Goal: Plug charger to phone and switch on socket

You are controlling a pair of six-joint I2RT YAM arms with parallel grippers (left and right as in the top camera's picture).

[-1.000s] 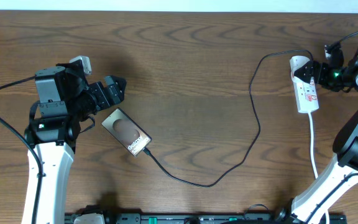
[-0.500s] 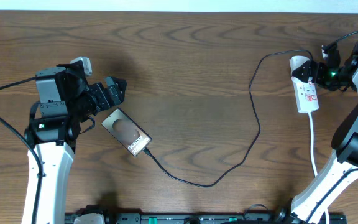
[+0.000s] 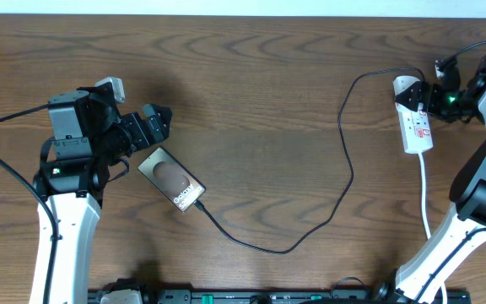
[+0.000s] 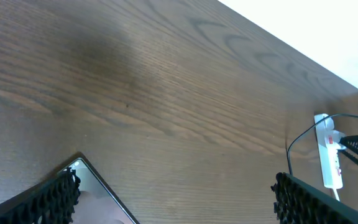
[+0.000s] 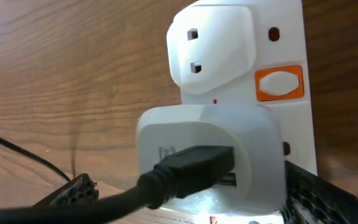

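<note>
The phone (image 3: 171, 179) lies flat at the left, and the charger (image 3: 344, 181) cable runs from its lower corner in a long loop to the socket (image 3: 418, 127) at the far right. My left gripper (image 3: 153, 127) hovers open well above the phone's upper end; the left wrist view has the phone (image 4: 101, 199) by the left finger. My right gripper (image 3: 420, 95) is open at the socket's far end. In the right wrist view its fingers (image 5: 73, 188) straddle a white adapter (image 5: 253, 134) holding the charger's black plug (image 5: 194, 167). An orange switch (image 5: 279, 83) sits just beyond.
The socket's thick white cord (image 3: 425, 198) runs toward the table's near edge beside the right arm. From the left wrist the socket (image 4: 329, 149) shows far off, near the table's back edge (image 4: 272, 43). Brown wood lies between phone and socket.
The right wrist has shifted slightly at the socket's far end and its jaws have narrowed a little. The left arm, phone and cable have not moved.
</note>
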